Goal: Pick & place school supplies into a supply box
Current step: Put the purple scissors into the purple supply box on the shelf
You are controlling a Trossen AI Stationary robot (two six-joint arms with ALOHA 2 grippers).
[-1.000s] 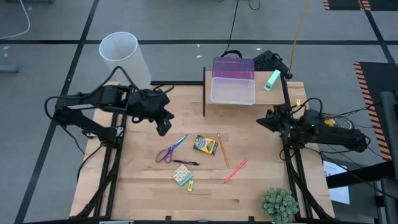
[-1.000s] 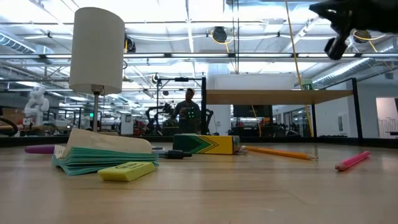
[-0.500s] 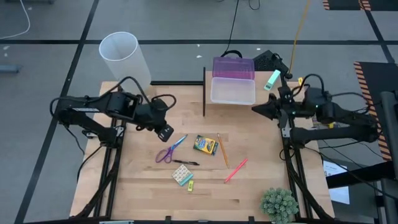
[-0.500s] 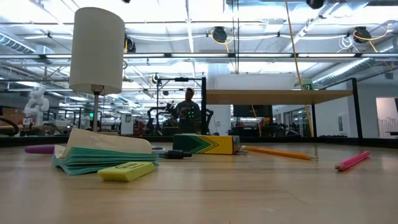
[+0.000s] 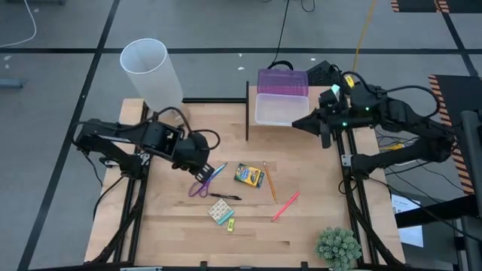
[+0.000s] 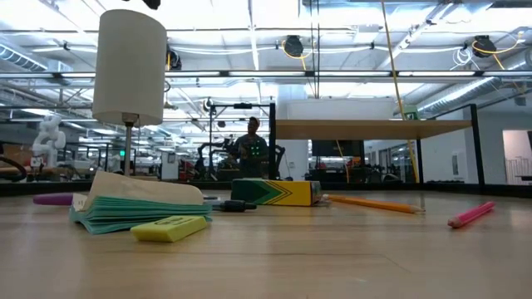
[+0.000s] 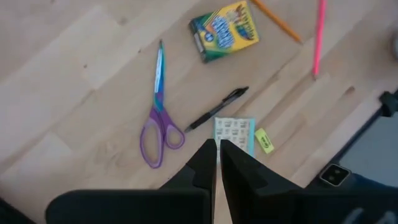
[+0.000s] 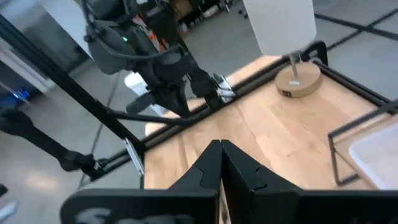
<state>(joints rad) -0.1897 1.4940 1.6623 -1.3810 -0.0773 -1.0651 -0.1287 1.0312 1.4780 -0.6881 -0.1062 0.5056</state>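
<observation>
We hover our left gripper [image 7: 217, 163], fingers pressed together and empty, directly above the purple-handled scissors [image 7: 157, 112], the supply box [image 5: 282, 98] well beyond. Nothing is packed yet. Next we must spread the fingers and descend. Our right gripper [image 8: 220, 163], also closed, waits beside the box.

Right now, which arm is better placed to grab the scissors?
Left. Its gripper hangs right over the scissors, fingers shut, so it must open first. The right gripper is across the table by the box, also shut.
</observation>
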